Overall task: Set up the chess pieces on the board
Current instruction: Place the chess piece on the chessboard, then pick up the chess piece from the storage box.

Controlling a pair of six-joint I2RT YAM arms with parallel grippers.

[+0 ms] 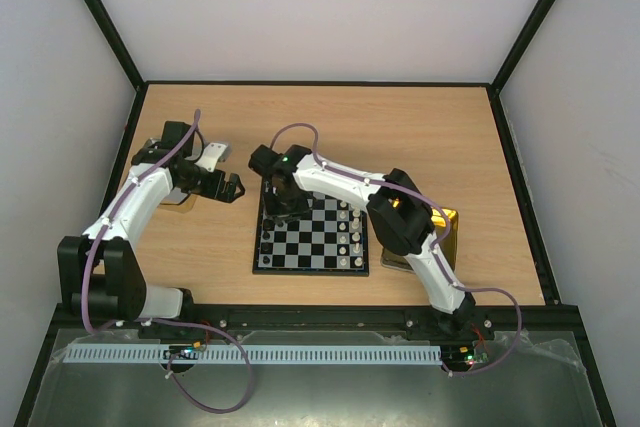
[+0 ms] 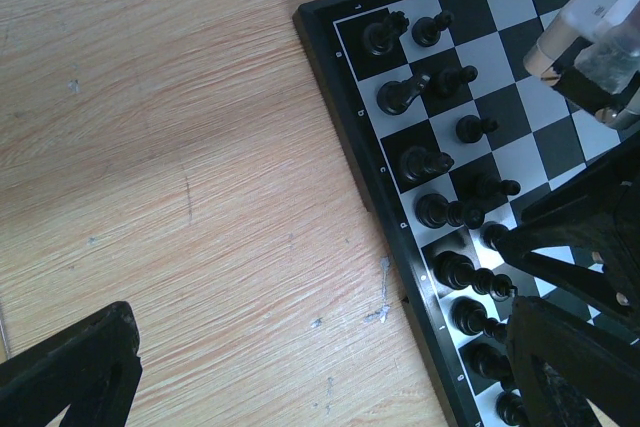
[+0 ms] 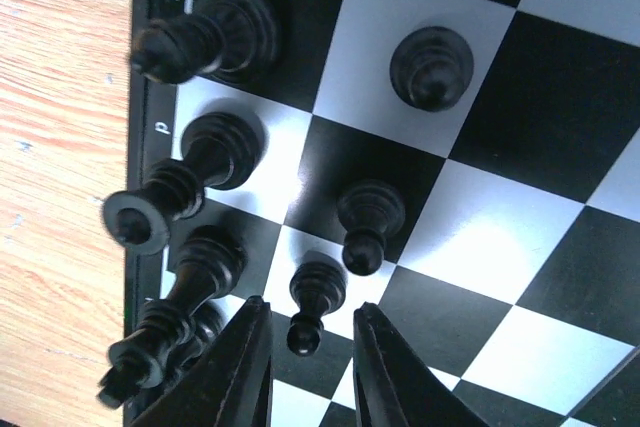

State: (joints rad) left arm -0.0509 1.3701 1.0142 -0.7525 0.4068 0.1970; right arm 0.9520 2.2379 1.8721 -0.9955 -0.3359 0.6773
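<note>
my right pincer (image 3: pixel 310 307), jaws slightly parted, straddles a black pawn (image 3: pixel 318 287) standing on the board (image 3: pixel 520 117) near its left edge; i should rise straight up, so neither finger clips it or the neighbouring pawn (image 3: pixel 370 219).

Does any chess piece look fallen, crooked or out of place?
Nothing stands out. The tiny black chess pieces stand upright in two rows along the black-and-grey checkered board's edge; the white ones are too small to judge.
</note>
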